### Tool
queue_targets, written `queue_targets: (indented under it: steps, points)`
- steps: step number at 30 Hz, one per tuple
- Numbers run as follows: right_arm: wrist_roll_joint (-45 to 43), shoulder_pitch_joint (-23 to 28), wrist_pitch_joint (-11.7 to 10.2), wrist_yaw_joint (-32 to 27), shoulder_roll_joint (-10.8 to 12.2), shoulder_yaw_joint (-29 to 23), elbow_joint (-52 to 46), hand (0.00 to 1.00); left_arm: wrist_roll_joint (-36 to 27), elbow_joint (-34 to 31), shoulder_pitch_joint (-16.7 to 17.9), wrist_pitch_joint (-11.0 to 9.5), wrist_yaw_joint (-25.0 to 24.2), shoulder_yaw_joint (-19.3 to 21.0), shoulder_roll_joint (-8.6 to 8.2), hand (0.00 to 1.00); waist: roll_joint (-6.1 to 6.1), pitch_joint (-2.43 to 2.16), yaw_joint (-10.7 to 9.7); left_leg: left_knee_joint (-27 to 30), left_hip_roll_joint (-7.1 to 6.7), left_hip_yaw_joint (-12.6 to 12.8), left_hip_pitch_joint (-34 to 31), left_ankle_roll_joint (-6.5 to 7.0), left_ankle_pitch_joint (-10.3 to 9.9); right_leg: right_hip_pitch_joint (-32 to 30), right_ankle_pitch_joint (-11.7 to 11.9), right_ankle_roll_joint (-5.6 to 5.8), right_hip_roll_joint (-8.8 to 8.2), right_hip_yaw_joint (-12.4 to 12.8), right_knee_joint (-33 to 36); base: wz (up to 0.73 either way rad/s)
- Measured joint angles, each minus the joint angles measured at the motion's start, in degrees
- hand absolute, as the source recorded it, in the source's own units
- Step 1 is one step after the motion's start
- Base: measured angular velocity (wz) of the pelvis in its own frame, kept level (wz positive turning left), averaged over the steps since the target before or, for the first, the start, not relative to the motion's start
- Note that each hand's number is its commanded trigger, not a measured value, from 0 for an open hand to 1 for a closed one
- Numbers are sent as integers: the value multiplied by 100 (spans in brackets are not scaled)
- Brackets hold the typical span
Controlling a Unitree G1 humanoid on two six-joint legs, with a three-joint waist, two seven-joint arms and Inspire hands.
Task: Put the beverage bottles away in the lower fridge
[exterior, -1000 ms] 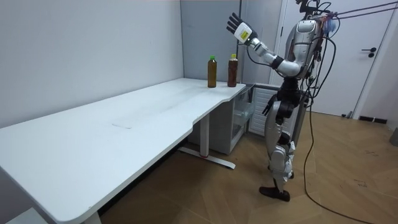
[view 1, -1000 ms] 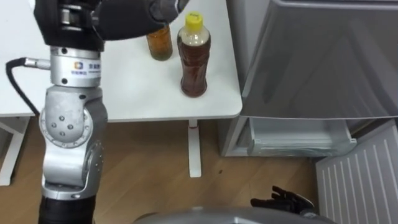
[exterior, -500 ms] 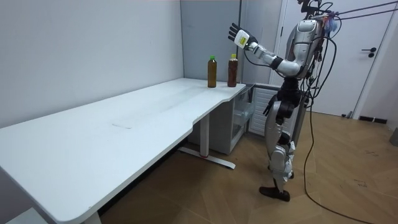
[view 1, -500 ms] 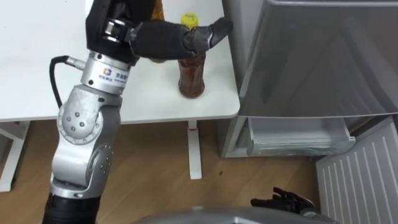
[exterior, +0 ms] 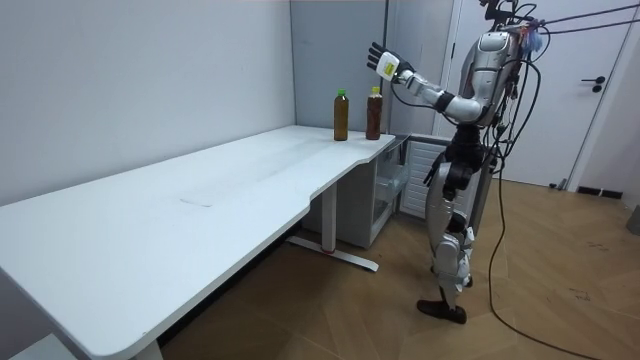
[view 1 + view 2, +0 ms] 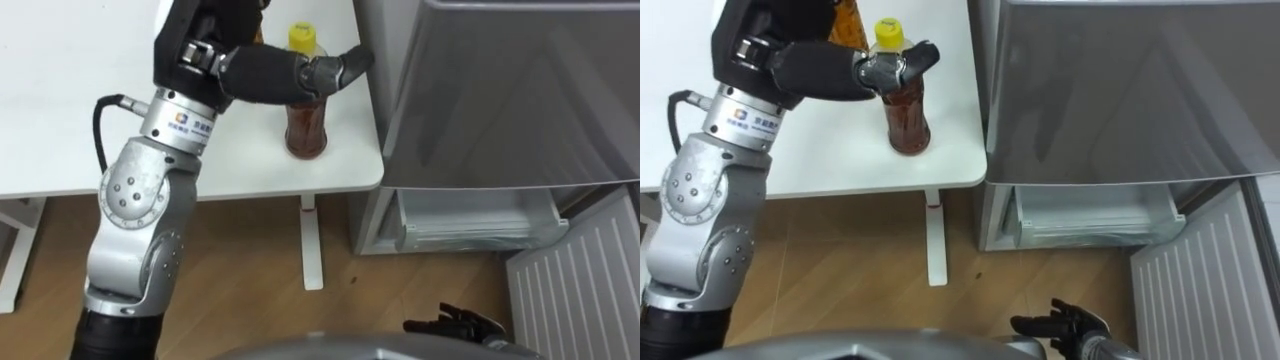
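Left hand spread and holding nothing, poised over the yellow-capped bottle that stands upright near the white table corner: best lowered to mid-body and wrapped snugly before lifting, clear of the green-capped bottle beside it, toward the open lower fridge.

I am standing in what is looking like a bare office or test room: a long white desk is running along a plain grey wall, a fridge is sitting at its end, and wood flooring is leading to a white door.
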Motion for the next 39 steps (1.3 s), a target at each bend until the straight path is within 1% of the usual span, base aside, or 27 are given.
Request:
queue_targets:
  steps: [6, 11, 16, 17, 21, 24, 26, 31, 34, 39]
  points:
    - [-7, 5, 6, -43, 0, -2, -7, 0, -2, 334, 31, 24, -72, -3, -24, 0, 18, -13, 23, 2, 5, 9, 18, 4, 3, 12, 3, -5, 3, 0, 14, 0]
    - [-8, 6, 6, -72, 1, 1, -6, 0, -2, 403, 30, 31, -122, -1, -26, 0, 41, -27, 24, -2, 6, 10, 24, 5, 3, 13, 5, -8, 3, 1, 15, 0]
    - [-7, 7, 4, -82, 0, -6, 9, 0, -32, 436, 36, 30, -173, 8, -31, 0, 41, -20, 32, -14, 11, 45, 62, 5, 3, 31, 5, -8, 2, 10, 15, -3]
    - [-7, 14, 4, -92, 3, -12, 7, 0, -118, 514, 60, 30, -177, 10, -34, 0, 42, -20, 35, -20, 14, 62, 85, 4, 3, 46, 5, -8, 3, 14, 15, -7]
    - [55, 33, -5, -139, 18, -21, 8, 0, -122, 824, 247, 31, -166, 37, -46, 0, 47, -9, 30, -36, 18, 109, 84, 5, 3, 26, 5, -8, 4, 37, 14, -5]
    - [97, 34, -3, -139, 24, -22, 9, 0, -122, 872, 365, 35, -161, 116, -47, 0, 44, -7, 28, -83, 25, 131, 82, 5, 3, 15, 6, -9, 12, 61, 13, -3]
    - [103, 36, -3, -138, 25, -22, 8, 0, -124, 871, 369, 35, -159, 165, -48, 0, 45, -7, 27, -105, 26, 131, 84, 5, 3, 13, 6, -8, 14, 61, 8, 0]
    - [97, 40, -8, -137, 41, -51, 4, 0, -122, 872, 369, 34, -144, 242, -68, 0, 20, -11, 24, -107, 27, 134, 106, 4, 3, 2, 5, -8, 17, 66, -1, 0]
    - [82, 40, -9, -137, 77, -85, 6, 0, -123, 872, 369, 34, -126, 242, -113, 0, -32, 2, 25, -105, 27, 134, 109, 4, 3, 1, 6, -8, 16, 66, -3, 0]
    - [33, 53, -2, -143, 124, -192, 9, 0, -120, 872, 370, 34, -46, 296, -138, 0, -76, -5, 26, -96, 27, 148, 114, 4, 3, 1, 6, -8, 16, 80, -1, 0]
